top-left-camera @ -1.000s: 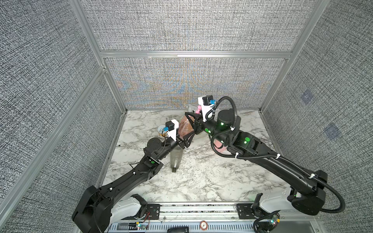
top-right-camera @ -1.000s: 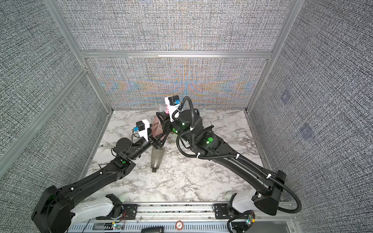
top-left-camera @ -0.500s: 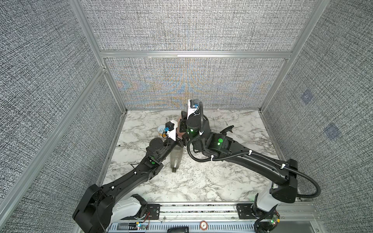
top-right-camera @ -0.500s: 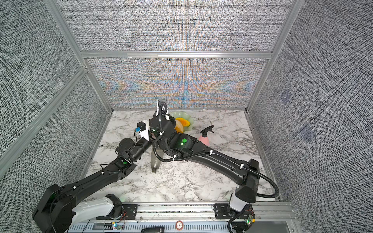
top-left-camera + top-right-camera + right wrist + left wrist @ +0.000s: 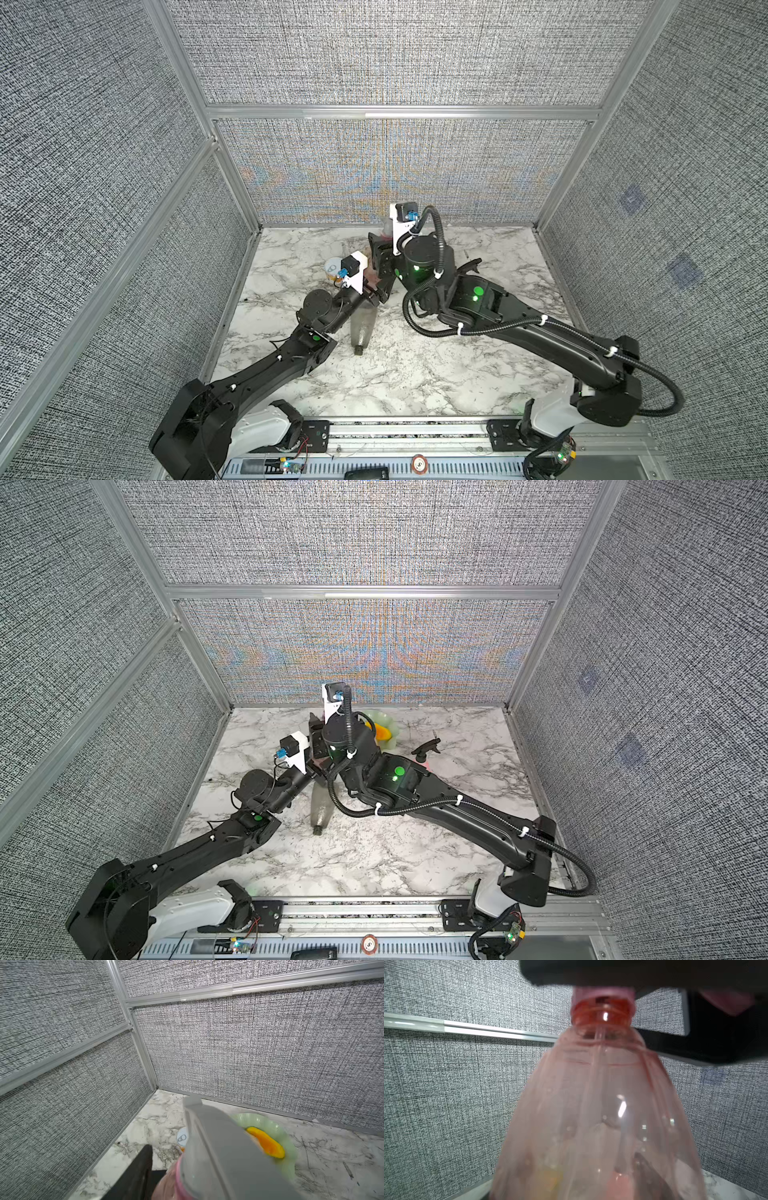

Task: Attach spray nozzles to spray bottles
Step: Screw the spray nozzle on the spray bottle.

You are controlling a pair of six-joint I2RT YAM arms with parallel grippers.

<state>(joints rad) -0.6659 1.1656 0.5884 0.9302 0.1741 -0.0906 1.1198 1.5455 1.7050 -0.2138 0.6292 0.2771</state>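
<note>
Evidently, the left gripper [image 5: 372,293] was clamped on the clear pink bottle [image 5: 602,1105], which stood upright, neck uppermost, near the middle of the table [image 5: 415,374]. The grey-and-pink nozzle [image 5: 218,1147] sat on that neck, dip tube inside and threads exposed below its collar. The right gripper [image 5: 382,282], the nearer one, was directly at it, on the axis any tightening turn would follow. Those jaws were opening, not gripping the nozzle.
</note>
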